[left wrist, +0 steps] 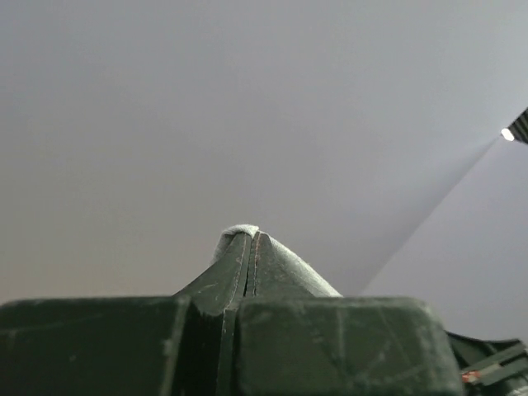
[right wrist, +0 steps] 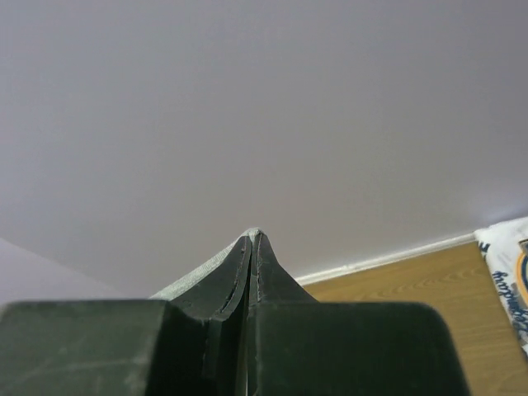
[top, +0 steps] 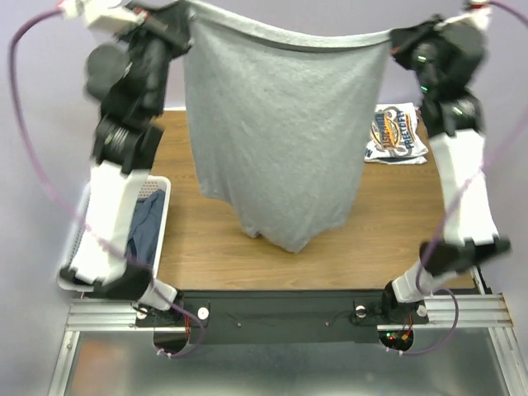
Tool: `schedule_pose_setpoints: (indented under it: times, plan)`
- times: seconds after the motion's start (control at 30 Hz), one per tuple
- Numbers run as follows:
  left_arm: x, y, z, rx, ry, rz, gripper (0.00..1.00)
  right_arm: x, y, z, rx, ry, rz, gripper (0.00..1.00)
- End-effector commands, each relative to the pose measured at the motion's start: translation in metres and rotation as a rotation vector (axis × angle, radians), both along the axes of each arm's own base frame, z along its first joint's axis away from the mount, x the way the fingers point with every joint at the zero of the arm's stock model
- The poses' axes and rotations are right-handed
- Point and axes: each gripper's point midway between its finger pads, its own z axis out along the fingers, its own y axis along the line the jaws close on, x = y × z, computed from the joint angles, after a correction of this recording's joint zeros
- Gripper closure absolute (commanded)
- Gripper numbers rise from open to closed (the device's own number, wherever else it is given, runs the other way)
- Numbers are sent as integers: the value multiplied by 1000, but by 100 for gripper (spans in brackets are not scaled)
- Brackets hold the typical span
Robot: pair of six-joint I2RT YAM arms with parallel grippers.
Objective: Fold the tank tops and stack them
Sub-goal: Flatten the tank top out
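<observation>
The light grey tank top (top: 280,132) hangs in the air over the table, stretched by its top edge between both grippers. My left gripper (top: 188,18) is shut on its left corner; a sliver of grey cloth (left wrist: 238,232) shows at the fingertips. My right gripper (top: 396,40) is shut on its right corner, with grey cloth (right wrist: 202,268) along the left finger. The white tank top with the blue-and-orange logo (top: 398,134) lies folded at the table's far right and shows in the right wrist view (right wrist: 511,268). The dark slate blue top (top: 147,227) lies in the basket.
The white plastic lattice basket (top: 162,191) stands at the table's left edge under the left arm. The wooden table (top: 214,247) stretches below the hanging cloth, whose lower end hangs near the front middle.
</observation>
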Motion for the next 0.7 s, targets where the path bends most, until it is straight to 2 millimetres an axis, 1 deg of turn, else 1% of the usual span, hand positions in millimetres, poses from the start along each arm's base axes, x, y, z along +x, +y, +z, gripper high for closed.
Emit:
schedule_pose_setpoints:
  times: [0.0,0.03,0.07,0.1,0.13,0.17,0.2,0.23,0.27,0.3,0.33,0.37,0.4,0.43,0.47,0.5,0.53,0.57,0.6,0.63,0.67]
  plan:
    - [81,-31,-8,62,-31,-99,100,76,24,-18,1,-25,96,100]
    - [77,-27,20,57,-119,-108,100,88,30,-19,-5,-34,118,99]
    - [87,-27,23,73,-144,-124,100,102,31,-20,-6,-42,117,100]
    - [122,-34,7,91,-132,-135,100,123,38,-16,-15,-79,143,100]
    - [107,-35,38,94,-267,-176,100,134,40,-11,-19,-107,150,100]
    - [131,-30,29,87,-283,-179,100,123,39,26,-16,-214,148,100]
    - [129,-28,37,83,-339,-194,100,125,40,35,-15,-253,150,100]
    - [129,-27,40,82,-388,-214,100,133,41,34,-15,-272,150,100]
    - [120,-18,53,63,-490,-227,100,142,41,30,-11,-281,146,100]
    - [114,-14,60,59,-532,-227,100,146,41,32,-11,-316,143,99]
    - [104,-8,69,60,-591,-221,100,131,38,48,-10,-362,132,100]
    - [97,-3,75,57,-617,-212,100,123,36,56,-18,-401,124,100]
    - [92,5,80,58,-639,-200,100,109,33,74,-16,-498,111,100]
    - [86,9,84,59,-666,-198,100,123,29,49,-11,-451,82,99]
    - [80,11,87,60,-682,-200,100,95,23,74,-12,-517,68,100]
    - [68,16,94,64,-706,-199,100,87,19,80,-16,-547,46,100]
    - [70,20,91,68,-698,-200,100,90,12,70,-15,-522,21,100]
    - [57,22,96,81,-722,-205,100,70,7,85,-13,-568,9,100]
    - [55,22,96,89,-721,-206,100,68,5,82,-17,-563,5,100]
    - [63,21,88,97,-691,-209,100,67,4,81,-21,-559,10,100]
    - [65,20,84,101,-677,-214,100,74,4,69,-22,-524,9,100]
